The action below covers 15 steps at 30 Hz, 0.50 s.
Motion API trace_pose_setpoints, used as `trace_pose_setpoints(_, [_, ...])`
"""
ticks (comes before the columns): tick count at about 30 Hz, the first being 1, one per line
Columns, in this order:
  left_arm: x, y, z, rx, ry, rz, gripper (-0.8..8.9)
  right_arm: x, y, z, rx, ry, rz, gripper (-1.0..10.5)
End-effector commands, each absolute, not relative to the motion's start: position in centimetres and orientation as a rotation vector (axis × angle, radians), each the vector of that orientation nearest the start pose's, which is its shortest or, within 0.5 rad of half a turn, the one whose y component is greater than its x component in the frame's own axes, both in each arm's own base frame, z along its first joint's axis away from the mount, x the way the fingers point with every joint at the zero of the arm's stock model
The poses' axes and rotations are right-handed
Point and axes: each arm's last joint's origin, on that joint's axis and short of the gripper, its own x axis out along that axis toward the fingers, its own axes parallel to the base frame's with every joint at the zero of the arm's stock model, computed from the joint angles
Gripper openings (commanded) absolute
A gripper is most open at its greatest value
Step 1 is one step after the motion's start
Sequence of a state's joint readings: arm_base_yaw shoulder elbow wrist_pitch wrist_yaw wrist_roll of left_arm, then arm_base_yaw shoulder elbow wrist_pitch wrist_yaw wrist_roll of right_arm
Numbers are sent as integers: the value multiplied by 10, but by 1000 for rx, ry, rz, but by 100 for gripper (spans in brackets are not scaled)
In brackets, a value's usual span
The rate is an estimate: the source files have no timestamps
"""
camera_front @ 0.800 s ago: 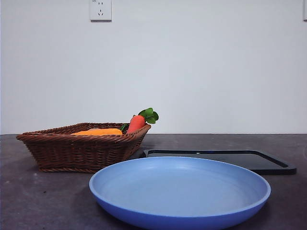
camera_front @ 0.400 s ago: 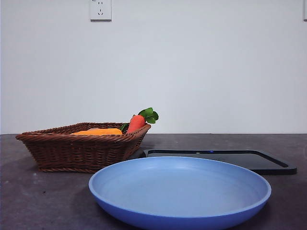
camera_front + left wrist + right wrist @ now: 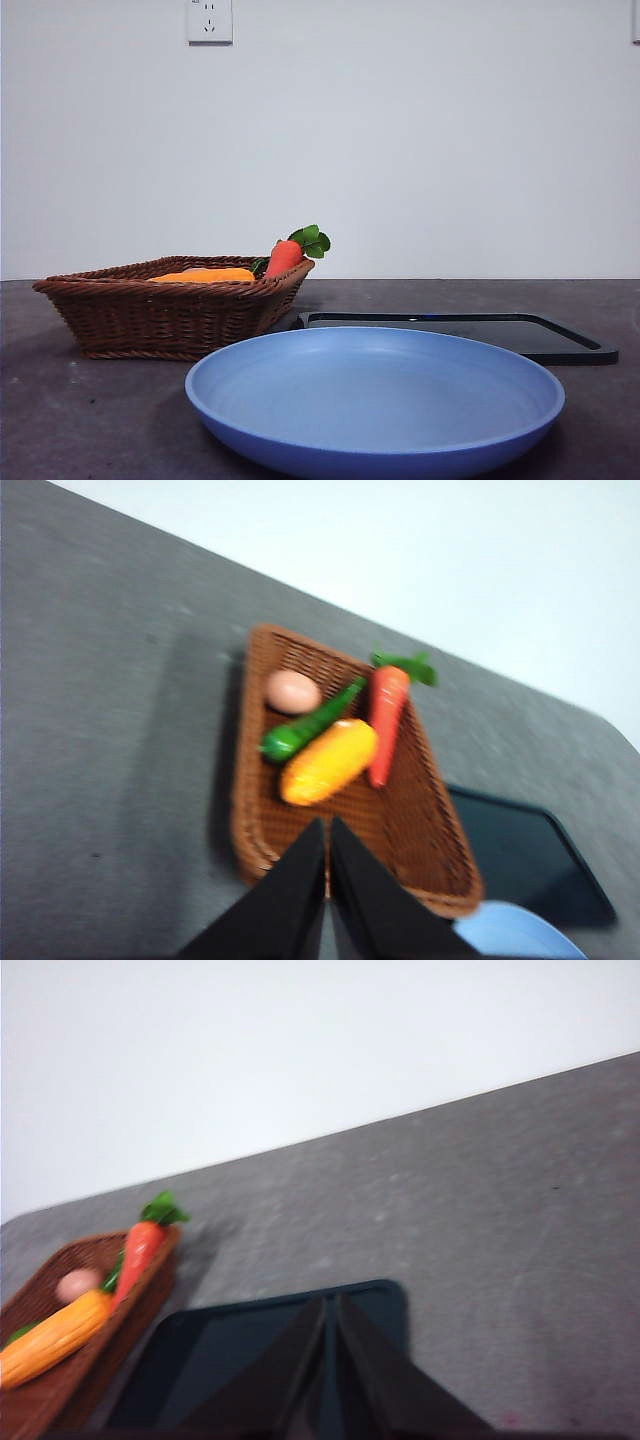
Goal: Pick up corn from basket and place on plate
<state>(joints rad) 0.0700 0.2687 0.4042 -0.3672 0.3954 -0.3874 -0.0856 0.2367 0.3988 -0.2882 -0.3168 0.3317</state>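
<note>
The orange-yellow corn (image 3: 328, 761) lies in the brown wicker basket (image 3: 412, 825), between a green vegetable and a carrot. In the front view only its top (image 3: 205, 275) shows above the basket's (image 3: 165, 315) braided rim, at the left. The blue plate (image 3: 375, 400) stands empty in the foreground. My left gripper (image 3: 327, 825) hangs shut above the basket's near end, short of the corn. Shut as well, my right gripper (image 3: 331, 1302) hovers over the black tray. Neither arm appears in the front view.
In the basket lie a carrot (image 3: 384, 721) with green leaves, a green vegetable (image 3: 308, 725) and a pinkish egg (image 3: 293, 691). A flat black tray (image 3: 470, 330) sits behind the plate, right of the basket. A white wall with a socket (image 3: 209, 20) backs the dark table.
</note>
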Motion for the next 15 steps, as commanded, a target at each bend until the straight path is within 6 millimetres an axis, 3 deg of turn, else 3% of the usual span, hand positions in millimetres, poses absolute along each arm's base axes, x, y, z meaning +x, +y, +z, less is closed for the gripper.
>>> trace_pose_setpoints(1, [98,-6,262,-343,333,-332,7,96,4,274,300,215,279,4])
trace_pose_setpoints(7, [111,-9,285,-291,465,-464,7,112,12,300,222,434,437,4])
trace_pose_setpoints(15, [123,-20,294,-238,587,-567,7,129,28,310,127,651,588,4])
